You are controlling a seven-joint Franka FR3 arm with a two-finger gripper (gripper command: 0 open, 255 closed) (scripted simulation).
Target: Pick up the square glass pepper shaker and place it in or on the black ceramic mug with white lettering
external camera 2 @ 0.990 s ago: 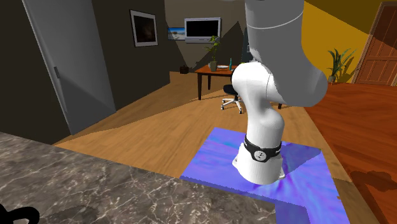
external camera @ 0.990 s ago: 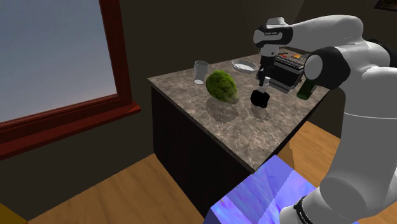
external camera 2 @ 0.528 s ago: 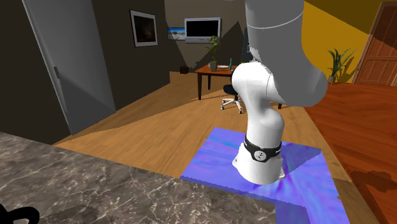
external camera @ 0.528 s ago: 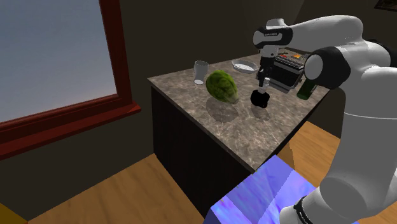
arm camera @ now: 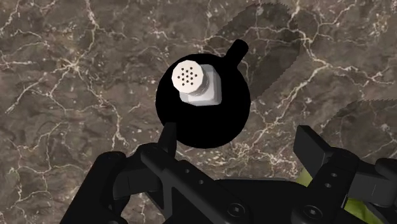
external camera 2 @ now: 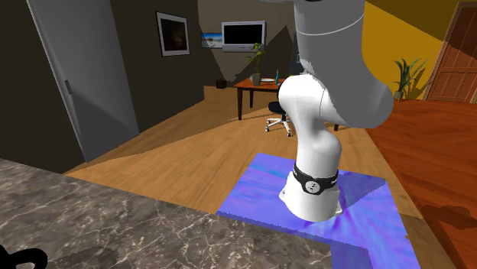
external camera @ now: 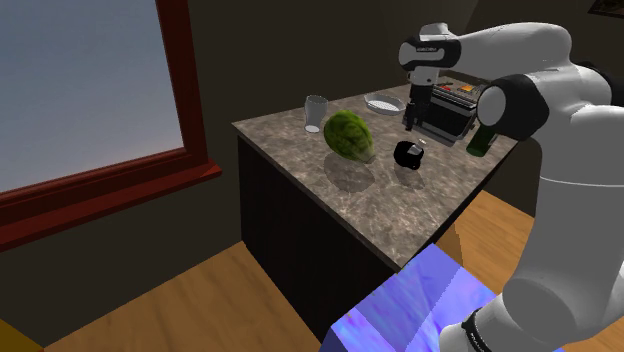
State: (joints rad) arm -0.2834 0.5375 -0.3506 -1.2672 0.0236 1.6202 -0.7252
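Observation:
The black mug [arm camera: 202,111] stands upright on the marble counter [arm camera: 76,95], its handle pointing away from the gripper. The pepper shaker [arm camera: 194,83], clear and square with a white perforated cap, stands inside the mug. My gripper [arm camera: 240,139] hangs above the mug, open, its two black fingers [arm camera: 168,135] apart and touching nothing. In the shoulder view the gripper [external camera: 410,120] hovers a little above the mug [external camera: 408,154], near the counter's right side.
A green melon-like object [external camera: 350,135] lies to the shoulder view's left of the mug, with a clear glass [external camera: 316,112] behind it. A bowl [external camera: 385,101], a black appliance [external camera: 445,108] and a green bottle [external camera: 482,138] stand behind the mug. The counter edge [external camera: 330,205] drops to wooden floor.
The gripper was shut on the shaker low over the mug. It has opened, let go of the shaker inside the mug, and risen.

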